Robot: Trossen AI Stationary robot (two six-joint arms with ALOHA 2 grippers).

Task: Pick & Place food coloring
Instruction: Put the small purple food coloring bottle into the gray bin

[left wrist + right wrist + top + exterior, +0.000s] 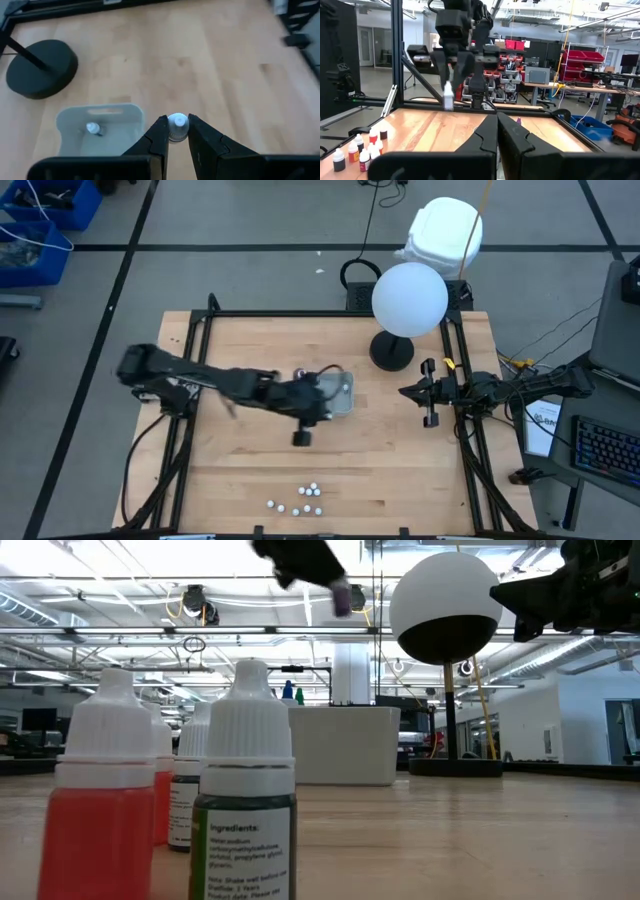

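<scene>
- Pale wood makes up the table top [400, 450], framed by dark rails, with two dark robot arms reaching over it.
- The left gripper [174, 131] hangs in the air just beside the grey tray [70, 125], its two fingers pinching a small food coloring bottle [177, 126] by the neck, white cap upward.
- From across the table, that same held bottle [448, 96] hangs upright, clear of the wood.
- One more bottle [93, 129] with a white cap lies inside the tray.
- The tray [343, 394] sits near the middle of the table; the left arm's wrist covers part of it from above.
- The remaining bottles [300, 500] stand in a loose cluster well apart from the tray, near the table's front edge.
- Up close, the cluster shows a red-filled bottle [98, 830] and a dark green one [245, 840], each with a white cap.
- A lamp with a white globe [409, 298] on a round black base [391, 352] stands near the tray, toward the back edge.
- The right gripper [496, 131] waits beyond the lamp from the tray, by the side rail, its fingers pressed together on nothing.
</scene>
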